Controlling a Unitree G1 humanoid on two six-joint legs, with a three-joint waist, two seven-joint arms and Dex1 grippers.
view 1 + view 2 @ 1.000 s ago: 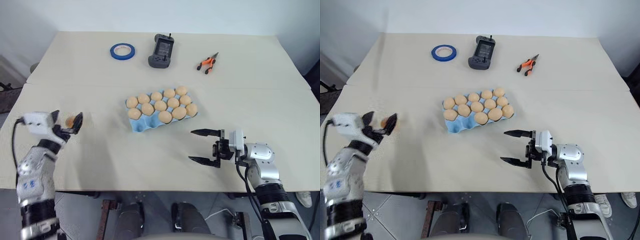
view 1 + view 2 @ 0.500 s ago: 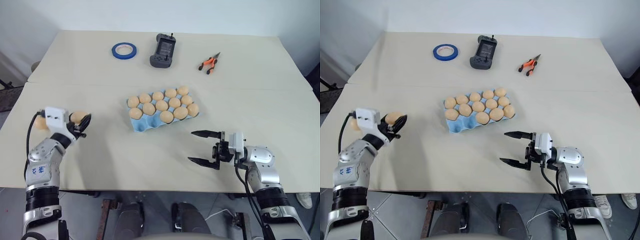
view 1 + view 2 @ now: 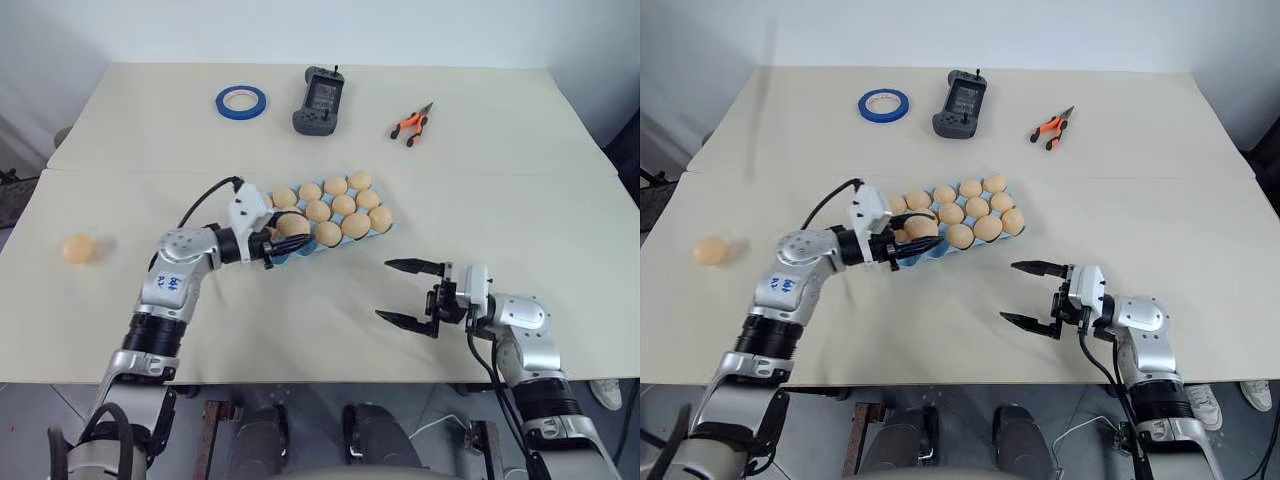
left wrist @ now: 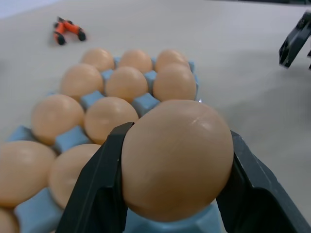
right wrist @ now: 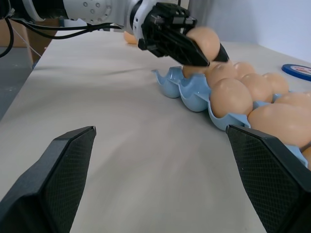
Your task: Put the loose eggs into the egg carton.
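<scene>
The light blue egg carton (image 3: 306,249) lies mid-table, most of its cups holding tan eggs (image 3: 343,205). My left gripper (image 3: 287,238) is shut on one egg (image 4: 177,160), held just over the carton's near-left end; the right wrist view shows that egg (image 5: 204,39) above the end cups. Black fingers (image 4: 99,187) clamp it on both sides. Another loose egg (image 3: 78,248) rests on the table far to the left. Right of the carton and nearer to me, my right gripper (image 3: 409,294) stands wide open and holds nothing.
At the back of the table lie a blue tape roll (image 3: 241,100), a black handheld device (image 3: 320,99) and orange-handled pliers (image 3: 411,123). A seam (image 3: 500,176) crosses the table behind the carton.
My left gripper shut on an egg at the table's left side, then swung right with it to the carton's near-left end. The right arm has stayed put.
</scene>
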